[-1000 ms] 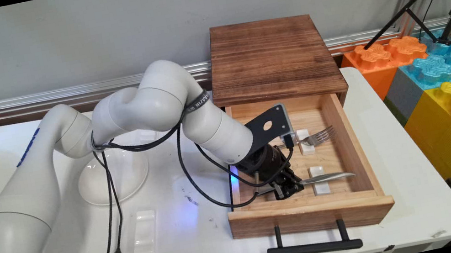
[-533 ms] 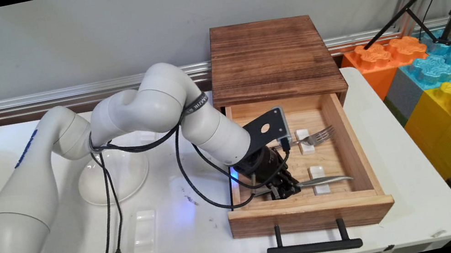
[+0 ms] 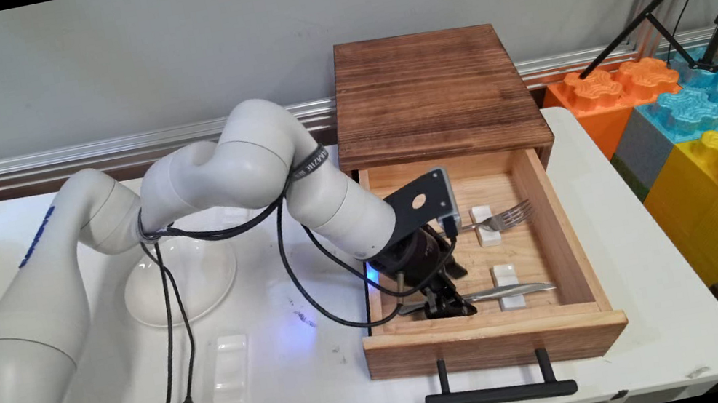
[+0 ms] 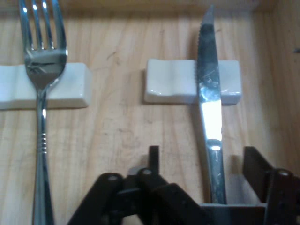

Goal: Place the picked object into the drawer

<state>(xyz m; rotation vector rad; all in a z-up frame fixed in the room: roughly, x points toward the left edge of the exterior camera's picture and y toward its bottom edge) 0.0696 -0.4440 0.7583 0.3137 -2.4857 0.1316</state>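
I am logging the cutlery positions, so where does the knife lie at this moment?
In the main view the knife lies in the open wooden drawer, near its front wall, its blade across a white rest. The fork lies behind it, and the tool straddles its handle.

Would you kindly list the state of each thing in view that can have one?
drawer: pulled open.
pincer: open, fingers either side of the knife handle.
knife: lying across a white rest.
fork: lying across its own rest.
bowl: upright on the table.
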